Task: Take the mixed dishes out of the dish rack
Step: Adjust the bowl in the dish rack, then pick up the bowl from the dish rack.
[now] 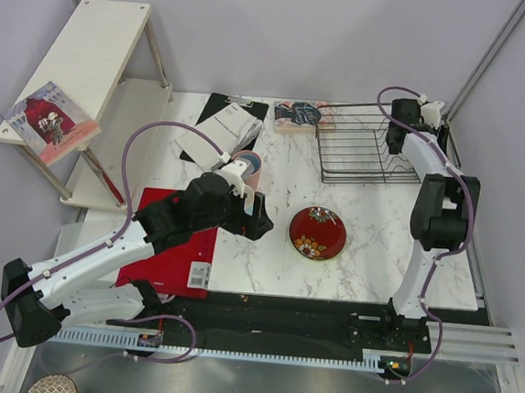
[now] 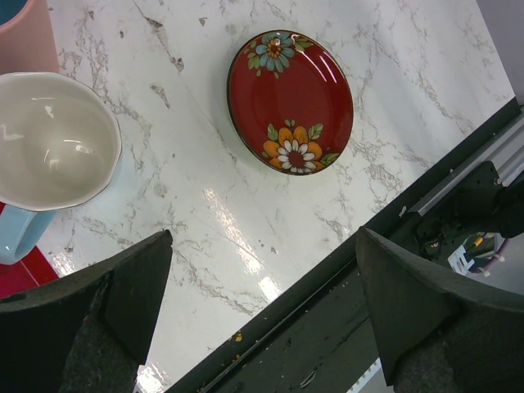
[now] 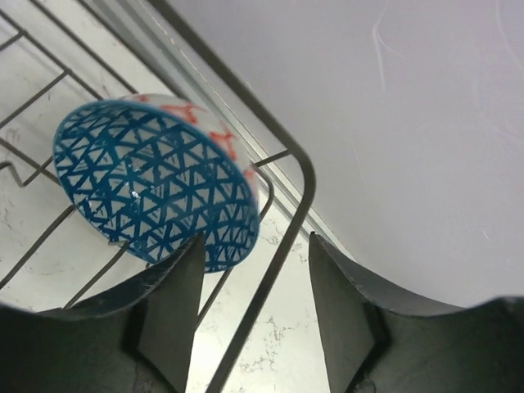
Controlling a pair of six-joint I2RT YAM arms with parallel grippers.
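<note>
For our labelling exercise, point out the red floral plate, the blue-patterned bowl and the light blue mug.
red floral plate (image 2: 288,90): left wrist view, plain red centre.
blue-patterned bowl (image 3: 155,192): right wrist view, blue-patterned surface.
light blue mug (image 2: 53,139): left wrist view, white inside.

1. Glossy, glazed ceramic: round dark red floral plate.
2. Smooth, shiny marble-look surface: white veined tabletop.
3. Thin, smooth metal wire: rectangular black dish rack.
4. Smooth glaze: small blue-patterned bowl.
5. Matt pale wood: shelf unit.

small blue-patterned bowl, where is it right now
In the right wrist view, the small blue-patterned bowl leans on its edge in a corner of the black wire dish rack, right beside the right gripper.
</note>
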